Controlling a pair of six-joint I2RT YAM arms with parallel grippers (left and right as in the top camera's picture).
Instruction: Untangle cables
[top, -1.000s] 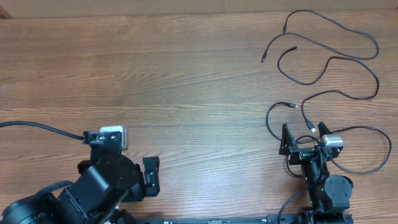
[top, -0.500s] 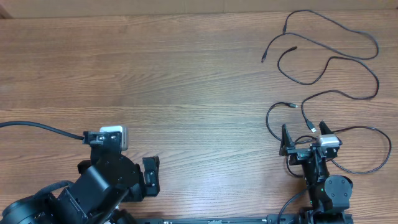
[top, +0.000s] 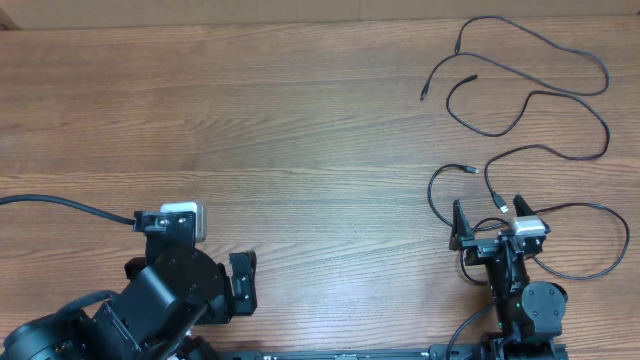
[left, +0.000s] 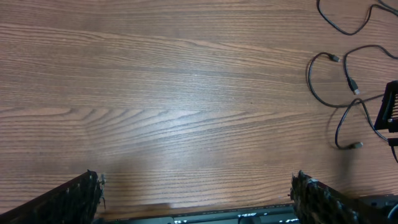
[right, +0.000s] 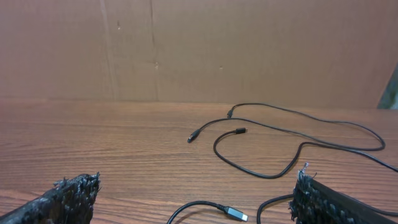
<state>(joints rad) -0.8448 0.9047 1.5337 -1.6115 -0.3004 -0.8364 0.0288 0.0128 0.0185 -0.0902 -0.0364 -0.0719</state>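
Note:
Several thin black cables (top: 545, 95) lie loosely spread over the right side of the wooden table (top: 300, 130), their loops crossing in places. Small plug ends rest at the far end (right: 194, 137), and a silver-tipped USB plug (right: 236, 214) lies just ahead of my right gripper (right: 198, 186). That gripper (top: 490, 222) stands open at the near right with nothing between its fingers, and cable loops (top: 590, 260) curl around it. My left gripper (left: 198, 198) is open over bare wood at the near left, far from the cables (left: 323, 84).
The table's front edge (left: 217, 216) runs along the near side. A thick black arm wire (top: 60, 205) trails off to the left. A brown wall (right: 199, 50) stands behind the table's far edge.

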